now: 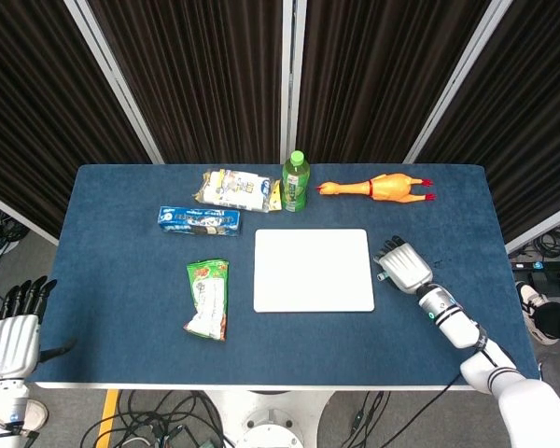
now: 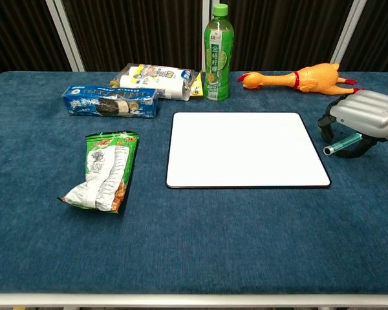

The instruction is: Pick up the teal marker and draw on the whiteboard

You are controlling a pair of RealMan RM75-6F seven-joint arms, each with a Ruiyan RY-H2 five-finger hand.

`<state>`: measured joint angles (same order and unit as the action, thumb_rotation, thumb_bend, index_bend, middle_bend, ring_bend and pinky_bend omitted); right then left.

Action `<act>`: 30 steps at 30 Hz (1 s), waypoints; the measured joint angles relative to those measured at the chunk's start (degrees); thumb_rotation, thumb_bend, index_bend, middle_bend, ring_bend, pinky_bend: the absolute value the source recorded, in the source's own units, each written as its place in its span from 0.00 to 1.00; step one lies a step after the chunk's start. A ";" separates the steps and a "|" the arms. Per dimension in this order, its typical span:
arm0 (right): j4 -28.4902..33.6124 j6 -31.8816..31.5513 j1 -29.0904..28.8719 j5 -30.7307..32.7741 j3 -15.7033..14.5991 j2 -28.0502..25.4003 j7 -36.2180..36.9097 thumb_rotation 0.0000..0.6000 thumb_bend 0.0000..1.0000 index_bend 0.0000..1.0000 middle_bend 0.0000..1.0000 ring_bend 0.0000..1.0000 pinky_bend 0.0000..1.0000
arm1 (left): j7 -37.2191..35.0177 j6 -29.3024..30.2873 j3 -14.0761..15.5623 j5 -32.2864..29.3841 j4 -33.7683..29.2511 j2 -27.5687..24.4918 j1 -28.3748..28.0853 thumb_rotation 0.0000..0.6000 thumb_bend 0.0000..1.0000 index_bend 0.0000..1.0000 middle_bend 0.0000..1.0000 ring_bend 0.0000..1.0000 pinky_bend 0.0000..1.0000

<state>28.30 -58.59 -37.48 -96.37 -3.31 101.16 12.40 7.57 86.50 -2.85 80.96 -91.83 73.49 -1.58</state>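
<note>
Chest view puts the green snack bag [image 2: 102,173] nearest to us on the left of the blue table [image 2: 194,252], with the whiteboard [image 2: 246,149] lying flat beside it toward the middle. Just off the board's right edge we see our right hand [image 2: 365,119] arched palm-down over the teal marker [image 2: 342,144]. Dark fingers [image 2: 328,123] curl down on the board side and the thumb curves under the marker's far end. The marker's capped tip pokes out toward the whiteboard, but we cannot tell whether the fingers actually press on it or only cage it, nor whether the marker is off the cloth.

In the head view our left hand [image 1: 15,327] hangs off the table's near left corner, fingers straight and slightly apart, holding nothing.

Farther back on the left sits the blue cookie pack [image 2: 110,102], and behind it the pale wrapped snack pack [image 2: 158,80]. The green bottle [image 2: 216,53] stands upright just right of that pack, behind the whiteboard. The rubber chicken [image 2: 301,79] lies on its side along the far edge, just right of the bottle.
</note>
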 measured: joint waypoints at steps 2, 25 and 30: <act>0.33 0.48 -0.02 0.17 -0.19 -0.17 -0.30 1.00 0.20 0.54 0.46 0.26 0.24 | -0.04 -0.01 0.05 -0.01 0.05 0.05 0.05 1.00 0.06 0.10 0.04 0.00 0.00; 2.50 0.99 -0.38 1.28 -0.81 -1.28 -2.30 1.00 0.46 0.54 0.51 0.31 0.23 | -1.02 -0.01 0.17 -0.12 0.89 0.37 0.41 1.00 0.06 0.10 0.04 0.00 0.00; 3.34 -1.15 -0.33 1.22 -0.58 -2.01 -1.41 1.00 0.56 0.59 0.55 0.34 0.23 | -1.50 0.17 0.27 -0.03 1.00 0.33 0.64 1.00 0.06 0.10 0.04 0.00 0.00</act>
<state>31.64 -59.74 -37.81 -95.15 -3.89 99.15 11.00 6.07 86.67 -2.58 80.94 -90.82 73.82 -0.94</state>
